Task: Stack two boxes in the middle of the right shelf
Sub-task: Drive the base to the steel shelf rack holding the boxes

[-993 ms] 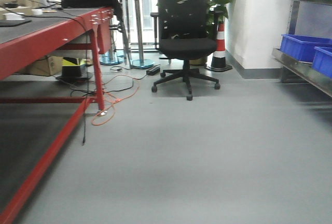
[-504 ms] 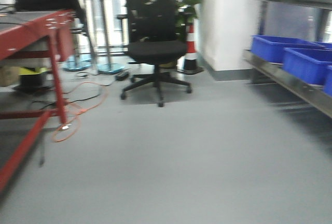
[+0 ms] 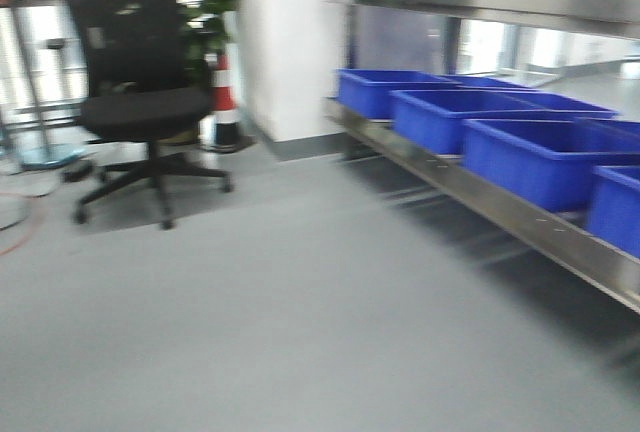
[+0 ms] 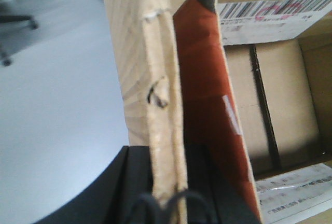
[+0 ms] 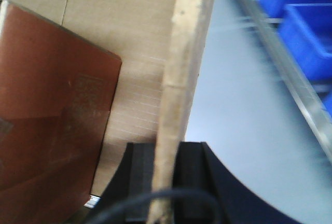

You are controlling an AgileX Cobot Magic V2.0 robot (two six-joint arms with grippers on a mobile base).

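An open cardboard box (image 4: 150,53) rides between the robot's two arms, apparently carried clear of the floor (image 3: 300,332) and not yet on the shelf (image 3: 520,220). The left hand (image 4: 167,182) is pinching the box's left wall, its dark pads (image 4: 132,193) pressed against either face of the corrugated edge. The right hand (image 5: 167,175) is pinching the opposite wall the same way. Inside the box lie a red-brown sheet (image 4: 202,89) and, beyond it, cardboard flaps (image 4: 280,94) carrying a barcode label (image 4: 270,14). Whether those flaps belong to the second box cannot be told from here.

The steel shelf runs along the robot's right side, near the load but apart from it, with its bright front rim showing in the right wrist view. The level in sight is lined with blue bins (image 3: 540,152), and a higher level above them also holds something blue. No free stretch of shelf is visible. Farther off stand an office chair (image 3: 140,102) and a striped traffic cone (image 3: 225,102) by the white wall (image 3: 290,42). The front view is smeared.

The likely weak point is the grip. Each hand holds only a thin cardboard wall, which may bend, tear or slide out under the load's weight once the arms reach sideways. A low approach could catch the box's bottom on the rim. Setting it down among the bins could leave it tilted or shove a bin.
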